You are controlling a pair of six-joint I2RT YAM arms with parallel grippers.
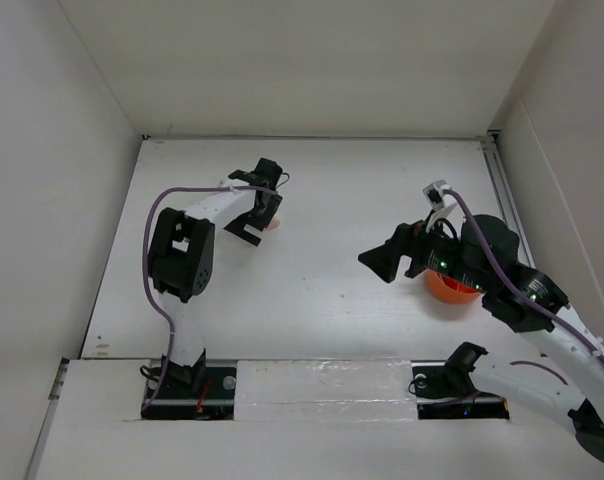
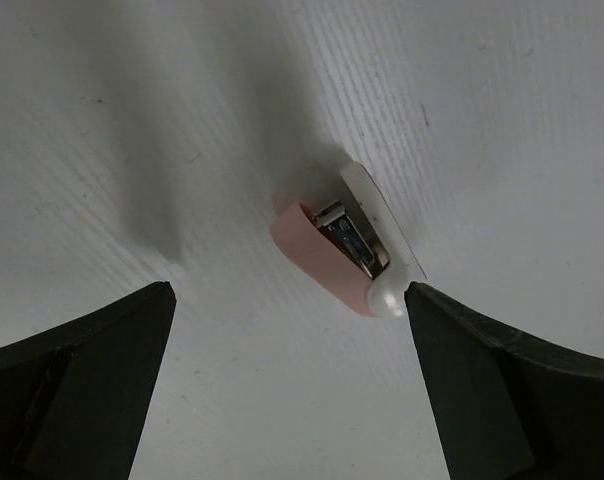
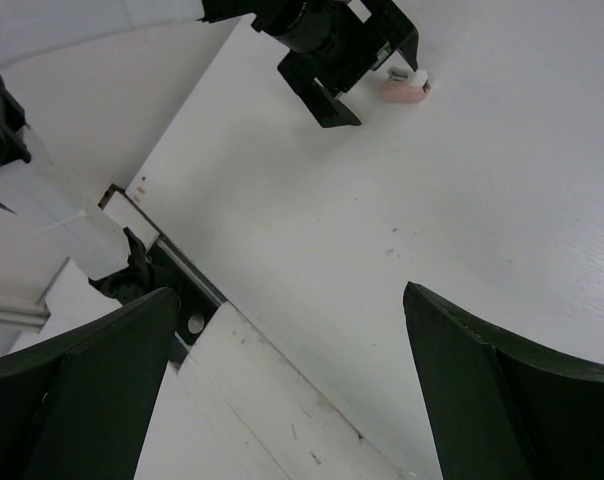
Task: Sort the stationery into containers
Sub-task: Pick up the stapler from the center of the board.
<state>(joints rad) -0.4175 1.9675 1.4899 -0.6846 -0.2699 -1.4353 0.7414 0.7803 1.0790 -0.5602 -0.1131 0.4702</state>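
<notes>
Two claws, both spread wide and empty. The left gripper (image 2: 288, 290) hangs over the small pink-and-white stapler on the white table (image 1: 332, 190); it should centre, lower straight, straddle the stapler's narrow width, then close. The round orange plastic tub (image 1: 450, 290) sits to the right, partly hidden under the right gripper (image 3: 287, 292) and its arm.

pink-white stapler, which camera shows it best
Left wrist: the pink-white stapler sits close up, ahead of the open left gripper. Right wrist shows it small and far; top external, only a pink sliver.
</notes>
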